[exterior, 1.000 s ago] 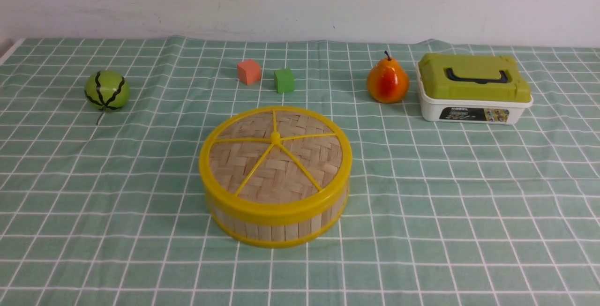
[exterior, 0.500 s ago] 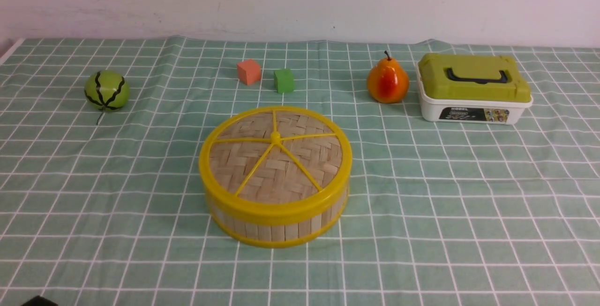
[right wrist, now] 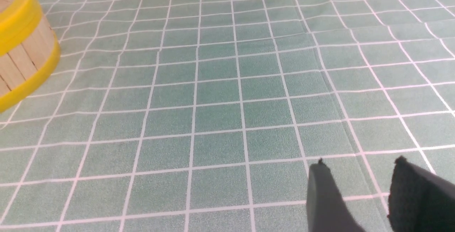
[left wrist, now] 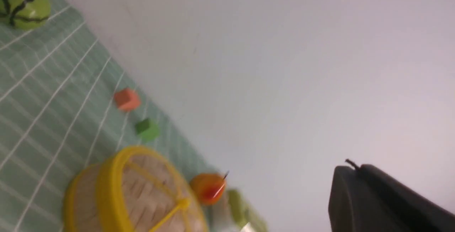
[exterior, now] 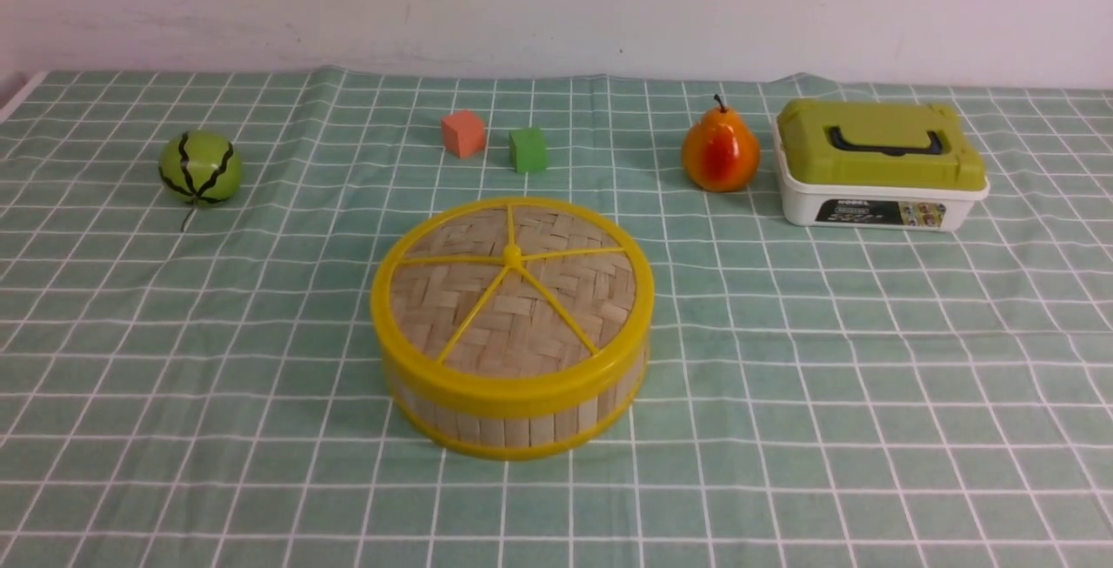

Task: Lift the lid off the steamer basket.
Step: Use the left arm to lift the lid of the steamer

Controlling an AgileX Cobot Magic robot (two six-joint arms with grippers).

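Currently seeing lid (exterior: 511, 290) seated flush on steamer basket (exterior: 513, 424), centre of green checked cloth (exterior: 869, 377). Reading right gripper (right wrist: 360, 170) as parted a little, holding nothing, low over bare cloth, well apart from basket. Reading left gripper (left wrist: 373, 200) as shut, with only a dark part of it in its wrist view, against wall (left wrist: 284, 65). Noting orange cube (exterior: 462, 133) and green cube (exterior: 527, 150) behind basket, pear (exterior: 720, 155) just beside white box (exterior: 796, 198) back right, striped green ball (exterior: 199, 167) back left.
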